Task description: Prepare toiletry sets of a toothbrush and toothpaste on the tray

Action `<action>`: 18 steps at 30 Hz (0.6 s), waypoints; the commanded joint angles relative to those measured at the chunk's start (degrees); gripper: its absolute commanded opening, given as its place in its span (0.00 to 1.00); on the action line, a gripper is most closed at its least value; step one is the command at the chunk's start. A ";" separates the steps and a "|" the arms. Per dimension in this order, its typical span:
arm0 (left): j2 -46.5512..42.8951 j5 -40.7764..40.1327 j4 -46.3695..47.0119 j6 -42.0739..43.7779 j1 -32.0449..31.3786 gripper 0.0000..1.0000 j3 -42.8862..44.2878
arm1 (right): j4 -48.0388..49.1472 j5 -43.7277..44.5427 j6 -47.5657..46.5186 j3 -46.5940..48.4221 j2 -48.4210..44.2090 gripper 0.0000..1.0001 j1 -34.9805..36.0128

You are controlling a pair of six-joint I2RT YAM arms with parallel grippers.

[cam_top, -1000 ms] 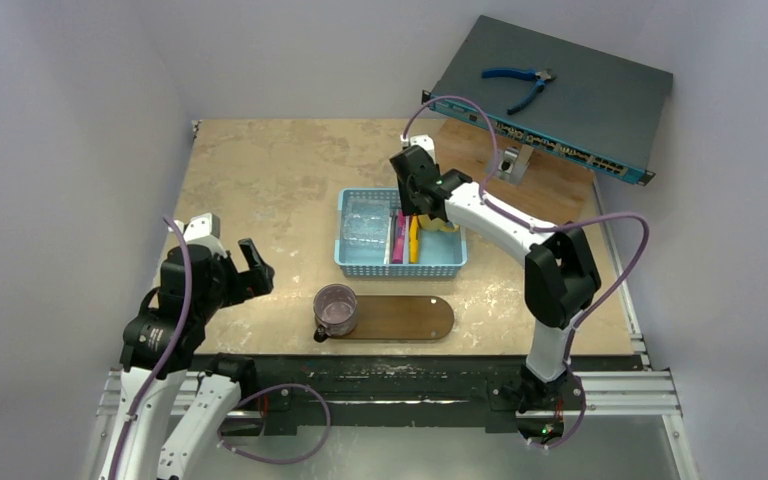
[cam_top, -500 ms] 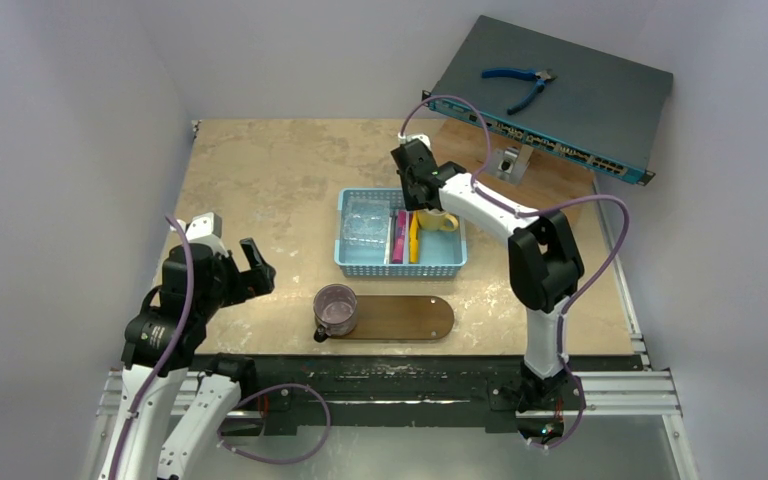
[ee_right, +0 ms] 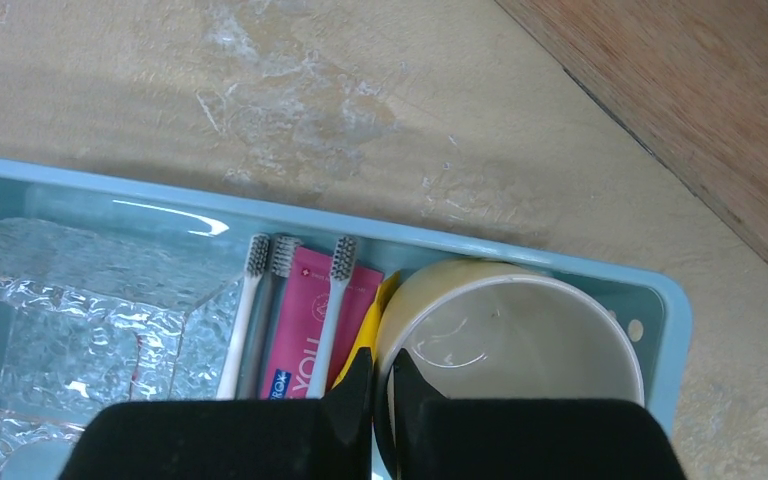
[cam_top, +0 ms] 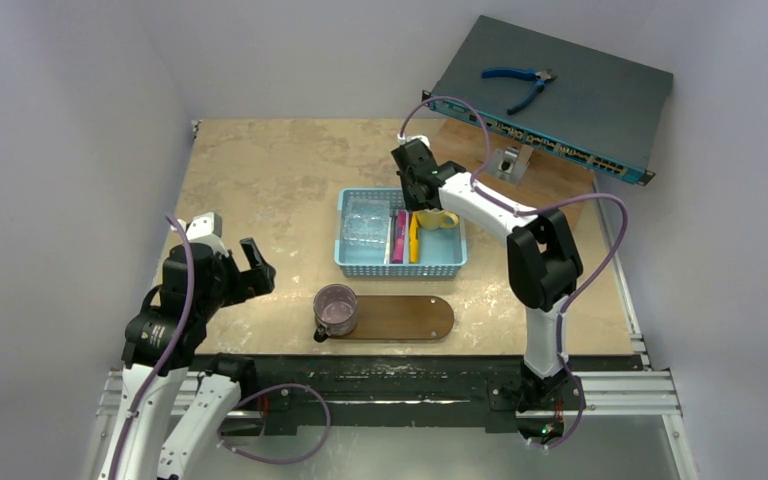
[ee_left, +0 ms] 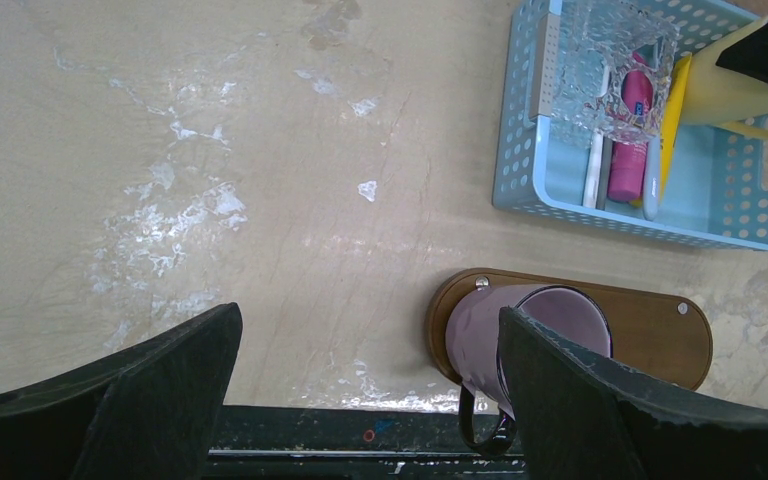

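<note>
The pink tube (ee_right: 305, 330) and yellow tube (ee_right: 365, 340) lie in the light-blue basket (ee_right: 660, 290) with pale toothbrushes (ee_right: 332, 300) beside them. My right gripper (ee_right: 380, 375) is shut on the rim of the cream cup (ee_right: 520, 340) in the basket's right end, one finger inside and one outside. From above, the right gripper (cam_top: 418, 205) hangs over the basket's (cam_top: 400, 268) back edge. The dark oval tray (cam_top: 410, 318) lies near the front, with a purple cup (cam_top: 336, 308) on its left end. My left gripper (ee_left: 368, 330) is open and holds nothing, left of the tray (ee_left: 660, 335).
Crinkled clear plastic (ee_right: 80, 320) fills the basket's left half. A lighter wooden board (cam_top: 550, 175) lies at the back right, and above it a grey network switch (cam_top: 580, 90) carries blue pliers (cam_top: 520, 85). The table's front edge is a black rail below the tray.
My right gripper's fingers have closed onto the cream cup's rim, and the right arm shifted slightly toward the back. The left arm has not moved.
</note>
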 commanded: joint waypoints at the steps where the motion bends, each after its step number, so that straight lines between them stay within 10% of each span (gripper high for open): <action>1: 0.50 0.40 2.14 1.18 -0.22 1.00 -0.14 | 2.32 -1.32 -1.54 0.14 -4.67 0.00 -0.12; 18: 2.09 1.14 2.41 1.38 -0.23 1.00 -0.22 | 4.60 -1.28 -2.76 -5.63 -18.93 0.00 0.29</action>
